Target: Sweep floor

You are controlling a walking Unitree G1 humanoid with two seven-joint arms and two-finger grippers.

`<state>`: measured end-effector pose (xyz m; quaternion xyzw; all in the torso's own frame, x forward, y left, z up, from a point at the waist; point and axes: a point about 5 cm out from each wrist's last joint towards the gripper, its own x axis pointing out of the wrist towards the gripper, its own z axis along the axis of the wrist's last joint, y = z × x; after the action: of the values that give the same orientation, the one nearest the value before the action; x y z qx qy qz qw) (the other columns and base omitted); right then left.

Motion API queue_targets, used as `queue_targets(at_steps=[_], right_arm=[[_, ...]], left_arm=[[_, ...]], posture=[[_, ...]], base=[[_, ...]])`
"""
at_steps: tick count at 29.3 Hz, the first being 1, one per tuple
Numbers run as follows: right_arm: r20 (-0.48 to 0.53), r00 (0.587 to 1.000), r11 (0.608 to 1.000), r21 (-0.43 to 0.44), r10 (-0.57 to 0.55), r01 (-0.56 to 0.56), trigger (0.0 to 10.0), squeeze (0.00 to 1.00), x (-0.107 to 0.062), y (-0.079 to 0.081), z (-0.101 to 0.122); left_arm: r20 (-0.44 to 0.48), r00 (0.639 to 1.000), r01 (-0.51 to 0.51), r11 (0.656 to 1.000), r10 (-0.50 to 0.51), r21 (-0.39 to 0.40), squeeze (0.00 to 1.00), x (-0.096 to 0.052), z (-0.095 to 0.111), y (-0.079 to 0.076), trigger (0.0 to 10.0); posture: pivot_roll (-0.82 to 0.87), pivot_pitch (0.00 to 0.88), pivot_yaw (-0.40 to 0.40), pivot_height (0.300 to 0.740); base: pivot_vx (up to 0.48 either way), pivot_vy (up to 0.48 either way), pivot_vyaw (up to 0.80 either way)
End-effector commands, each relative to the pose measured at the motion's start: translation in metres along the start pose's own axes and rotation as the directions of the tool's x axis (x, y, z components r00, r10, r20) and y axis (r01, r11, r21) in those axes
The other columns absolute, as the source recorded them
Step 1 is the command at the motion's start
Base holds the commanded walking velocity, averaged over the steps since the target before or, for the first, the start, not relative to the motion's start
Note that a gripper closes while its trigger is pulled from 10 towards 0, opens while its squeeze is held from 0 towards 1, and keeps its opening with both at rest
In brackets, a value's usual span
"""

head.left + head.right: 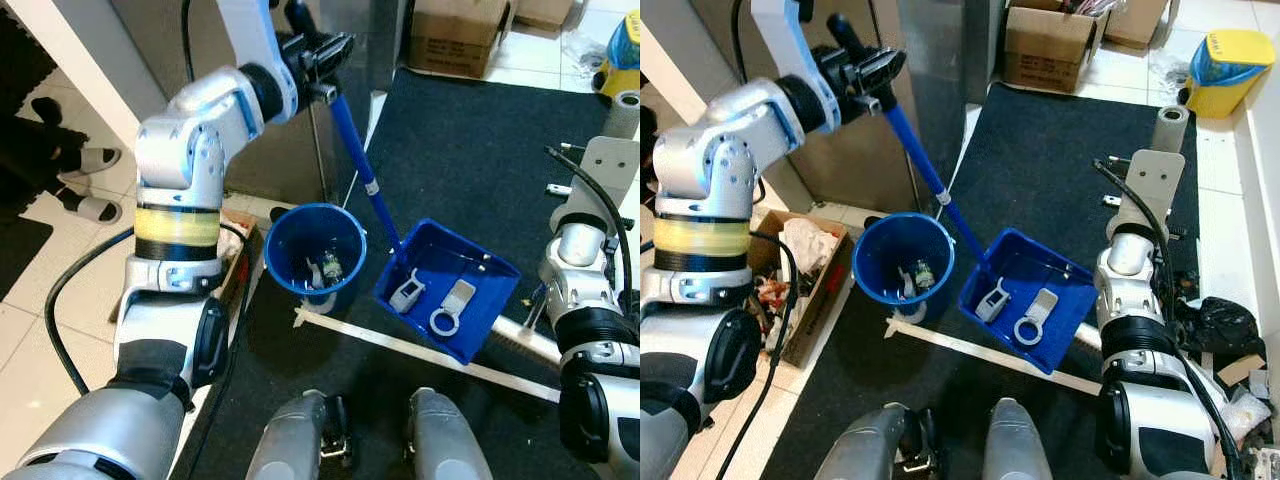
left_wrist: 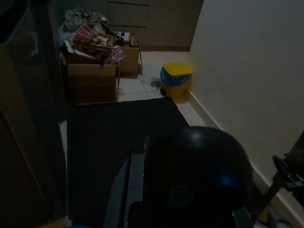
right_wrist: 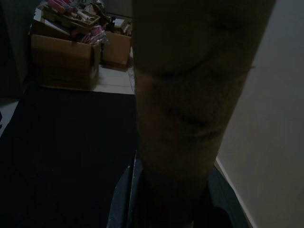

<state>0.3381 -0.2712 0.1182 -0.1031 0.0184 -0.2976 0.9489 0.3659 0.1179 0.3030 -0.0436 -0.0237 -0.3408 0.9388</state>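
Upper centre, the left gripper point(image 1: 318, 52) is clamped on the long blue handle of the blue plastic dustpan point(image 1: 447, 290), beside the round blue bucket point(image 1: 312, 258) on a black mat point(image 1: 470, 160). I cannot tell the right gripper's state. Upper right: cardboard box point(image 1: 1045, 35), yellow bin point(image 1: 1225, 68).

Home hallway: slippers point(image 1: 88, 183), cardboard boxes point(image 1: 1047, 38)

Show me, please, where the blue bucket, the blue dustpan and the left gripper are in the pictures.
blue bucket point(image 1: 352, 262): left eye view, on its right outer wall.
blue dustpan point(image 1: 490, 300): left eye view, on its right wall.
left gripper point(image 1: 318, 50): left eye view, between the fingertips, at the handle's top.
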Motion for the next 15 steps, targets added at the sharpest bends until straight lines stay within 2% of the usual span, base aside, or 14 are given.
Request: queue_targets(at_steps=[1,5,7,12,15], right_arm=[[0.020,1.000,1.000,-0.016,0.001,-0.001,10.0,0.00,-0.002,0.000,-0.001],[0.012,1.000,1.000,-0.018,0.006,-0.006,10.0,0.00,-0.003,0.001,-0.004],[0.012,1.000,1.000,-0.014,0.019,-0.019,10.0,0.00,-0.004,0.006,-0.003],[0.022,0.999,0.999,-0.005,0.038,-0.038,10.0,0.00,-0.004,0.013,0.002],[0.027,0.999,0.999,-0.004,0.045,-0.045,10.0,0.00,-0.004,0.015,0.003]], left_arm=[[0.079,0.997,-0.021,0.997,0.015,0.076,0.00,-0.007,0.026,0.007,10.0],[0.118,0.993,-0.047,0.989,0.031,0.142,0.00,-0.014,0.047,0.014,10.0],[0.152,0.987,-0.092,0.973,0.060,0.213,0.00,-0.020,0.062,0.019,10.0],[0.185,0.978,-0.143,0.950,0.093,0.277,0.00,-0.025,0.072,0.024,10.0],[0.194,0.976,-0.151,0.950,0.100,0.271,0.00,-0.026,0.075,0.026,10.0]], posture=[[-0.02,0.072,0.109,0.740],[-0.01,0.072,0.106,0.740],[-0.01,0.072,0.106,0.740],[0.01,0.065,0.094,0.740],[0.01,0.065,0.094,0.740]], base=[[0.000,0.000,0.00],[0.000,0.000,0.00],[0.000,0.000,0.00],[0.000,0.000,0.00],[0.000,0.000,0.00]])
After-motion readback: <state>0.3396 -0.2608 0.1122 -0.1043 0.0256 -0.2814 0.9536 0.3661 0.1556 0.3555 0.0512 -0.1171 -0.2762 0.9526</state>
